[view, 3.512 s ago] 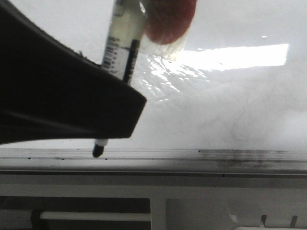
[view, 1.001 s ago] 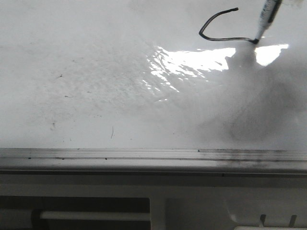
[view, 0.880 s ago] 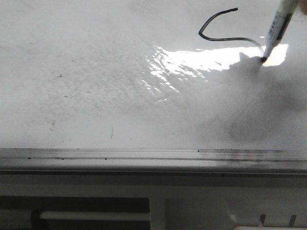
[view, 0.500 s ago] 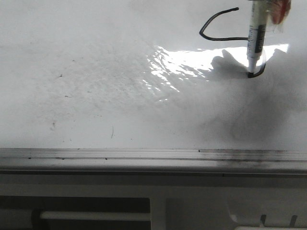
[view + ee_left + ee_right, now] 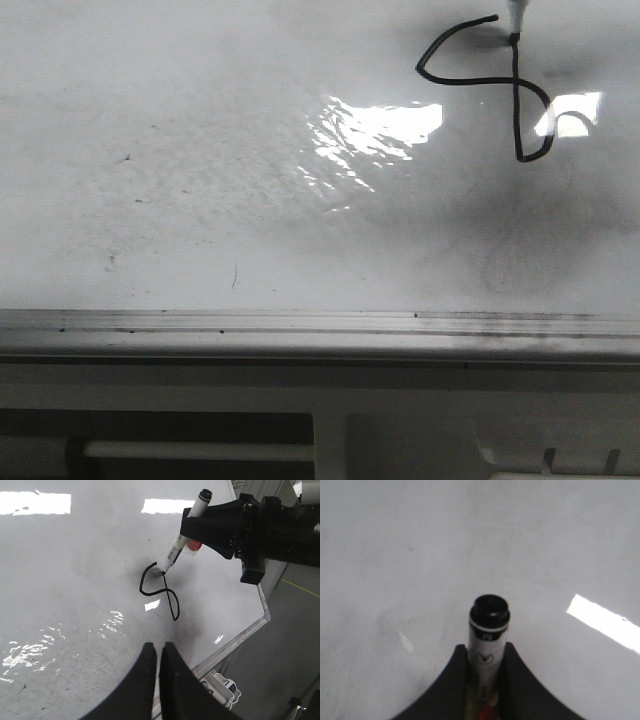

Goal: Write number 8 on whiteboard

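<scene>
The whiteboard is glossy white with grey smudges and glare. A black marker line, the number 8, sits at its far right: an open upper curve, a crossing stroke and a small closed lower loop. It also shows in the left wrist view. My right gripper is shut on a white marker, whose tip touches the board near the line's top end. The right wrist view shows the marker's black end between the fingers. My left gripper is shut and empty, above the board.
A grey metal rail edges the board's near side and also shows in the left wrist view. A white tray with small items hangs below that edge. Grey floor with a yellow line lies beyond the board.
The marker moved from the near left to the far right and drew the line. In the last half second its tip ran up from the lower loop, crossing the horizontal stroke.
</scene>
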`<state>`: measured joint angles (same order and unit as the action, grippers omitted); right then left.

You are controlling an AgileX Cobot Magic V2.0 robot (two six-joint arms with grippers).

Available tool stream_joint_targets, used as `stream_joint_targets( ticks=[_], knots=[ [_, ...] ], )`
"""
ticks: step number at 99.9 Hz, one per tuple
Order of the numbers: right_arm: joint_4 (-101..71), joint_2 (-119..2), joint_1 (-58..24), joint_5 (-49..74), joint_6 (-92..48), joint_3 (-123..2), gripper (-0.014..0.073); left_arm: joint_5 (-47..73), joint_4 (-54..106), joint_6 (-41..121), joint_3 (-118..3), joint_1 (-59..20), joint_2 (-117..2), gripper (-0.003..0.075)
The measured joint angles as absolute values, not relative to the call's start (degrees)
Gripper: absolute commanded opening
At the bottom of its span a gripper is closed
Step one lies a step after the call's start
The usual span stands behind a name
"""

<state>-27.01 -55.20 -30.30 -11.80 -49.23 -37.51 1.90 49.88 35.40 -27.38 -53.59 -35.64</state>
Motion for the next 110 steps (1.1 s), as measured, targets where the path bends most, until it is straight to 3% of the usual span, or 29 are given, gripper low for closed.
stream_joint_targets(
  ticks=[50,64,71,86,91,99,110],
  knots=[
    [-27.01,-58.82,-30.3,-11.57,-49.46,-42.19,-0.0065,4.71,49.88,35.4,-27.38,-53.59,-35.64,-0.002],
    [-27.12,-56.25,-31.82,-3.08,-49.58,-44.5,-0.0066,4.82,48.77,35.4,-27.38,-53.59,-35.64,-0.0015],
    [-27.21,-53.92,-32.66,5.9,-49.58,-47.01,-0.0066,5.29,47.34,35.4,-27.38,-53.59,-35.64,0.0041],
    [-27.88,-50.81,-33.14,23.5,-49.7,-51.89,-0.0071,8.69,45.41,35.4,-27.38,-53.59,-37.49,0.0337],
    [-29.74,-50.69,-33.14,27.73,-49.78,-52.42,-0.0071,10.01,45.28,35.4,-27.38,-53.59,-39.08,0.0398],
    [-34.0,-50.59,-33.31,31.72,-51.38,-52.54,-0.0071,11.41,45.15,36.3,-27.38,-53.71,-42.07,0.0403],
    [-41.6,-50.59,-34.79,33.32,-58.57,-51.18,-0.0071,11.14,46.94,42.02,-27.38,-56.14,-45.23,0.0351]
  ],
)
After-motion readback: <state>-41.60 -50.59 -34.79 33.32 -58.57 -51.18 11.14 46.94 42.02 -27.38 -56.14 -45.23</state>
